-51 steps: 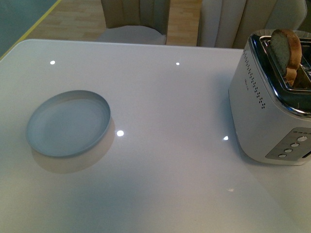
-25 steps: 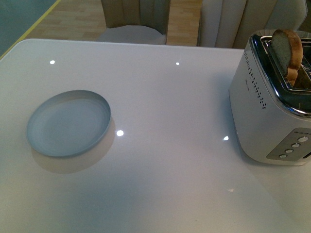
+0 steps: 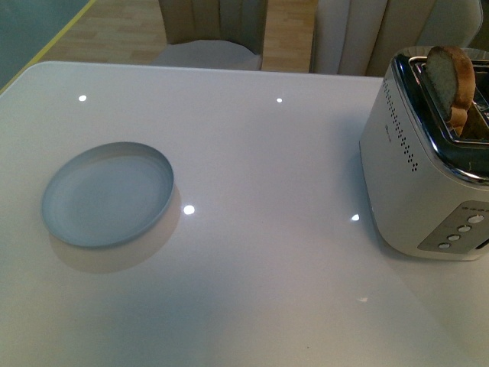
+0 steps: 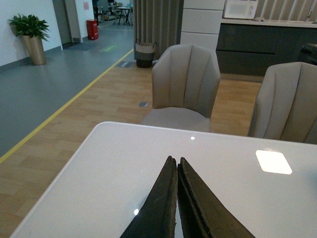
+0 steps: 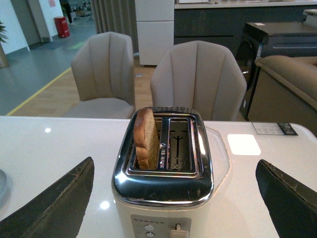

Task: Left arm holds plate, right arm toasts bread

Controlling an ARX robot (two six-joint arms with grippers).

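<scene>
Upright, bread (image 3: 451, 84) in toaster (image 3: 428, 176) left slot; plate (image 3: 108, 194) empty; left jaws together, right spread.

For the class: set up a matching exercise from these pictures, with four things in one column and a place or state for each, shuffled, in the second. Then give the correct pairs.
Things:
1. bread
2. plate
3. left gripper
4. right gripper

Places or states:
A. fingers pressed together, holding nothing
B. lying flat and empty on the white table
C. standing upright in one slot of the toaster, its top sticking out
D. fingers spread wide apart, on either side of the toaster in the right wrist view

Pairs: 1-C, 2-B, 3-A, 4-D
</scene>
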